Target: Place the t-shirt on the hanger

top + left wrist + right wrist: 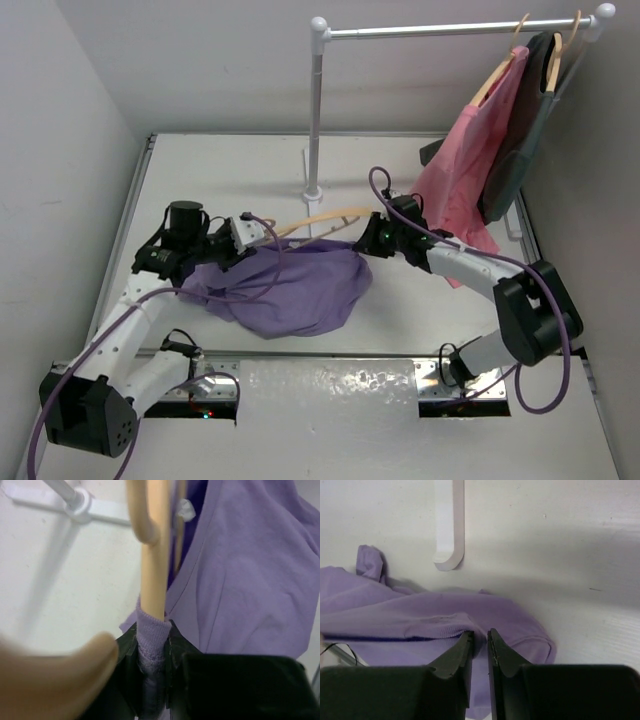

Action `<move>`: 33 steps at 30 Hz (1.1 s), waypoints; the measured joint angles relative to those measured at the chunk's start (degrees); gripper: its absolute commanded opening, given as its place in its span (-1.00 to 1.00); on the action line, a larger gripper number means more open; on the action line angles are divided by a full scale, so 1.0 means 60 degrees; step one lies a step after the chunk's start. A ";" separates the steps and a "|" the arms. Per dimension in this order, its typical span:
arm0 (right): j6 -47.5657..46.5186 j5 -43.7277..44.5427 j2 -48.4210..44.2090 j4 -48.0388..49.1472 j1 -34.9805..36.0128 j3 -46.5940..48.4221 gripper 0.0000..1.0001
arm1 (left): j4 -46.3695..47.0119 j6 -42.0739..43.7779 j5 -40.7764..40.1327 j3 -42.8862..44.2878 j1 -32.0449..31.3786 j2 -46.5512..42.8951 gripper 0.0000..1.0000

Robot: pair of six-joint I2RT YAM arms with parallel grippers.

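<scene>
The t-shirt [290,290] lies heaped between both grippers. The left gripper [152,652] has its jaws clamped on the end of the hanger [154,570], whose tip is hidden under wrapped cloth. The right gripper [480,647] has its jaws a narrow slit apart over the cloth's edge; I cannot tell whether they pinch it.
</scene>
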 measured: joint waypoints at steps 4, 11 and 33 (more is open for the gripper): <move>0.0229 0.0051 0.0576 0.0510 0.0157 -0.0033 -0.75 | -0.0055 -0.0736 -0.0244 0.0004 0.0000 0.0259 -1.00; 0.0321 0.0262 0.1708 0.1078 0.1515 0.0554 -1.00 | 0.0076 -0.1468 -0.0474 -0.0087 0.0000 0.0204 -1.00; 0.0827 0.1840 -0.1865 0.0750 0.0069 -0.1548 -1.00 | -0.1235 0.1202 -0.1330 -0.0546 -0.0084 -0.0011 -1.00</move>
